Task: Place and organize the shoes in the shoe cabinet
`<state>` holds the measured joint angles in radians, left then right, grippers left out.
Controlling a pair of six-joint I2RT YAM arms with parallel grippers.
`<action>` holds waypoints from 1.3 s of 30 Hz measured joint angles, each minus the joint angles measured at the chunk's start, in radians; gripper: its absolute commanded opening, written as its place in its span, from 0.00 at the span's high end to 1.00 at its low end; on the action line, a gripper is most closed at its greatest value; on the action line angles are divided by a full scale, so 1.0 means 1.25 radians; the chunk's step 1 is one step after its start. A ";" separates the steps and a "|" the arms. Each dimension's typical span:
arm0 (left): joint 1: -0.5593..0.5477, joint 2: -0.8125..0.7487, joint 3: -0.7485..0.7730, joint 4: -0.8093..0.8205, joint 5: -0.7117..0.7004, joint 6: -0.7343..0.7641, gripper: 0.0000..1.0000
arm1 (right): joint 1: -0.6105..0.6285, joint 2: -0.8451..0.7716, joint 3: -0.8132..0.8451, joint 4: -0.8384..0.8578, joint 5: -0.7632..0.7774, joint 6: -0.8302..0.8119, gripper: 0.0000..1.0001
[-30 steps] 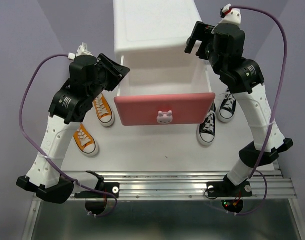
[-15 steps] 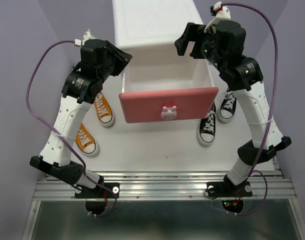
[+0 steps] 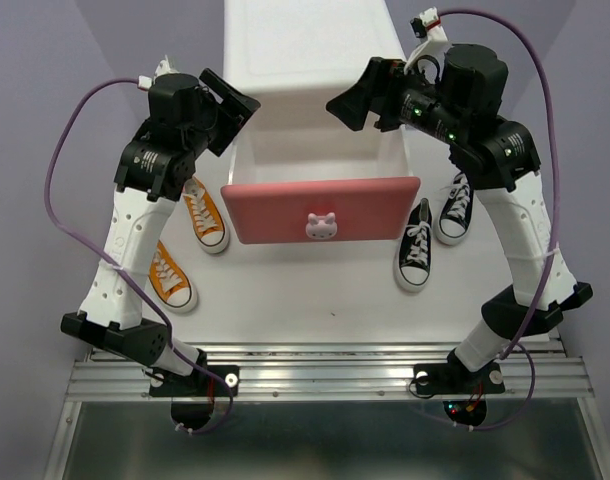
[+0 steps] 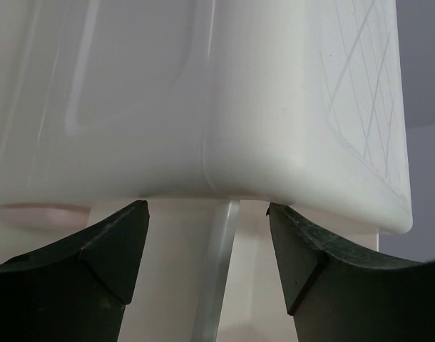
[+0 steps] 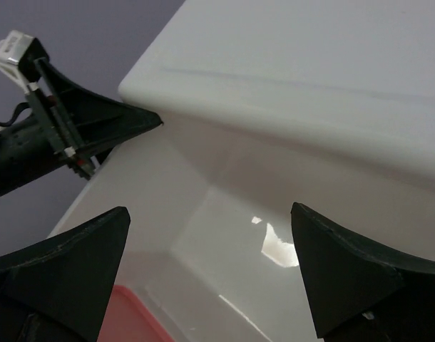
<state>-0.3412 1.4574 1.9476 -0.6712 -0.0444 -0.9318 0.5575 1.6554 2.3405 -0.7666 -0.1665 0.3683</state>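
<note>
Pink drawer front (image 3: pixel 323 205) of the shoe cabinet (image 3: pixel 310 50) juts toward 6 o'clock, presumably for loading, while the orange pair (image 3: pixel 207 220) at 9 and black pair (image 3: pixel 415 245) at 3 lie on the table (image 3: pixel 315 295), long axes roughly 12-to-6, toes near 6, and the left gripper (image 4: pixel 207 214) and right gripper (image 5: pixel 210 210) hover wide apart and empty by the drawer's 12 o'clock end.

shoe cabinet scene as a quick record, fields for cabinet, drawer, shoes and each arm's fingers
shoe cabinet: white, far middle of the table
upper drawer: pulled out, pink front, no shoe seen inside
orange shoes: two on the table, left of the drawer
black shoes: two on the table, right of the drawer
left fingers: open, at a cabinet corner
right fingers: open, above the open drawer
</note>
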 measured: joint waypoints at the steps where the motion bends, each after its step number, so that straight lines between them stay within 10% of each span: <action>1: 0.002 0.001 0.001 -0.003 0.003 0.003 0.18 | 0.000 -0.007 0.000 -0.004 -0.030 0.013 0.00; 11: 0.014 0.049 0.066 -0.042 0.035 0.022 0.05 | 0.011 0.012 0.060 -0.180 -0.100 0.067 0.00; 26: 0.052 0.080 0.110 -0.068 0.072 0.029 0.05 | 0.023 0.006 0.161 -0.349 0.316 0.108 0.00; 39: 0.076 0.050 0.125 0.022 0.100 0.091 0.01 | 0.016 -0.094 -0.061 0.092 0.163 0.028 0.00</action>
<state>-0.2466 1.5204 2.1036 -0.6437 0.0807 -0.8177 0.5770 1.5375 2.2642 -0.6521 0.0372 0.4034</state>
